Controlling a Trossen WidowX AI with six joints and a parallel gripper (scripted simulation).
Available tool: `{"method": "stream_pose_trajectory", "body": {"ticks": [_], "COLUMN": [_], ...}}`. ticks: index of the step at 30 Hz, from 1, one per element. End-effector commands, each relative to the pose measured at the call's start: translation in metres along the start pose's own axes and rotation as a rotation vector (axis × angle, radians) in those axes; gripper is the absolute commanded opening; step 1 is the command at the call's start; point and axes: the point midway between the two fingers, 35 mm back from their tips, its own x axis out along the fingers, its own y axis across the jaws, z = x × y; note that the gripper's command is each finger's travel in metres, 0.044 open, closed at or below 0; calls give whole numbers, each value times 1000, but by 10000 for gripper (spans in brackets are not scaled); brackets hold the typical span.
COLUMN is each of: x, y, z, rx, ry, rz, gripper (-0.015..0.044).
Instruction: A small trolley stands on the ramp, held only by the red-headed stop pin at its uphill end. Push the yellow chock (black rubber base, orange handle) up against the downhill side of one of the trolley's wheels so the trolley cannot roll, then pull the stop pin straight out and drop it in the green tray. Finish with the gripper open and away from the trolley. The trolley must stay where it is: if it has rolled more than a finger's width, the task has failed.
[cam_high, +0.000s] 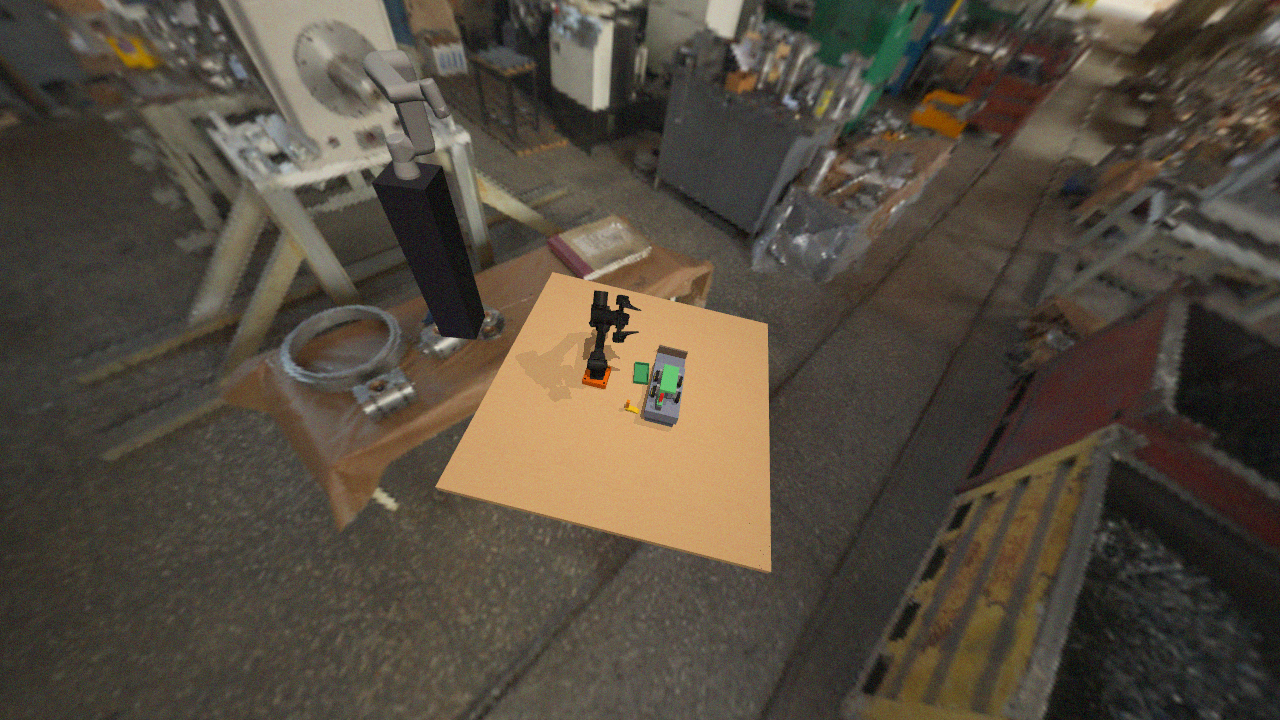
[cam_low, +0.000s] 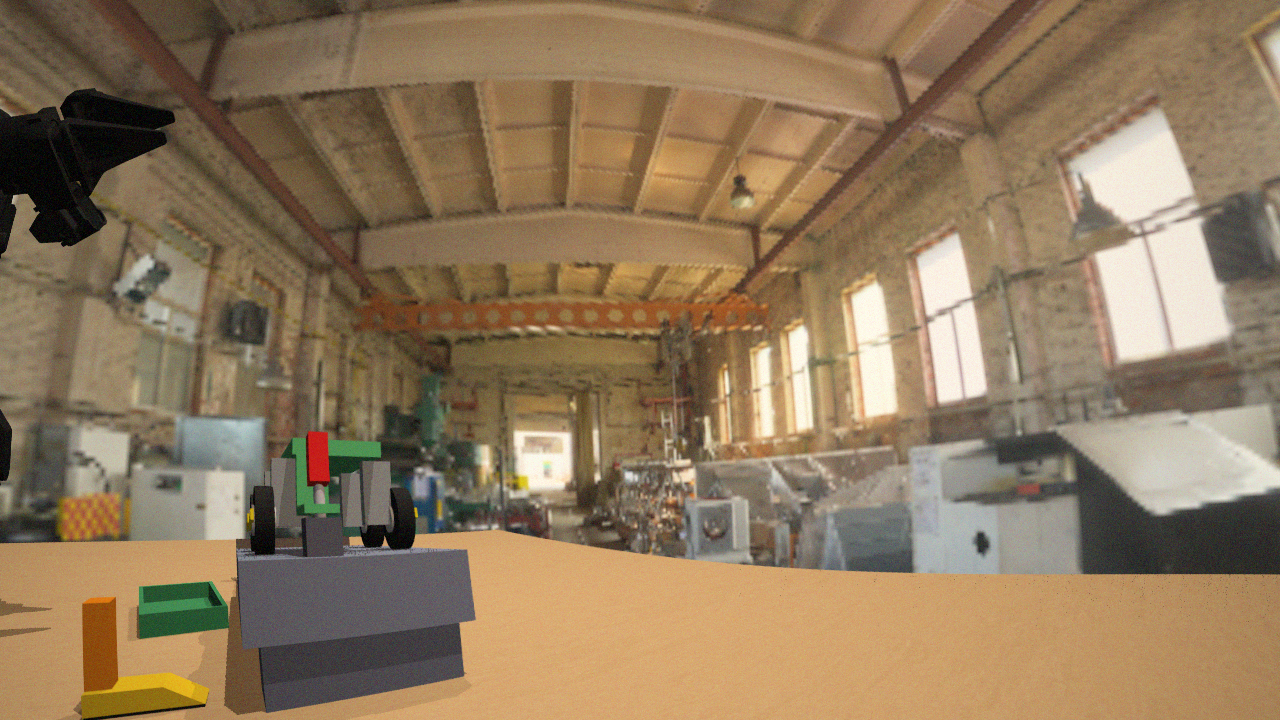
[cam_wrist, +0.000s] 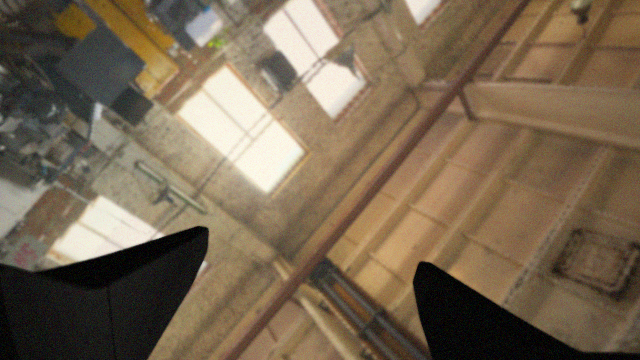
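The trolley (cam_high: 667, 379) (cam_low: 336, 446) has a green body and black wheels and stands on the grey ramp (cam_high: 663, 408) (cam_low: 353, 591). The red-headed stop pin (cam_low: 316, 457) stands upright in front of it in the exterior view. The yellow chock (cam_high: 631, 407) (cam_low: 143, 694) with its orange handle (cam_low: 99, 640) lies on the table beside the ramp, apart from the wheels. The green tray (cam_high: 640, 372) (cam_low: 181, 608) lies next to the ramp. My gripper (cam_high: 636, 320) (cam_low: 165, 125) (cam_wrist: 313, 256) is open and empty, raised high and pointing upward, away from the trolley.
The tan table top (cam_high: 608, 474) (cam_low: 805, 644) carries everything. The arm's orange base (cam_high: 596, 377) stands left of the tray. The wrist view shows the ceiling and windows.
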Motion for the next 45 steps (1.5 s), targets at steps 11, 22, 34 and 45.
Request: {"method": "stream_pose_trajectory", "body": {"ticks": [11,22,34,45], "x": [19,42,49,33], "y": [51,136,213,264], "z": [-40,-48,-9,44], "rx": [815,1631,2220,2477], "ry": [75,290,685,1377], "rz": [118,387,774,1140], "gripper": [190,190,190,190]}}
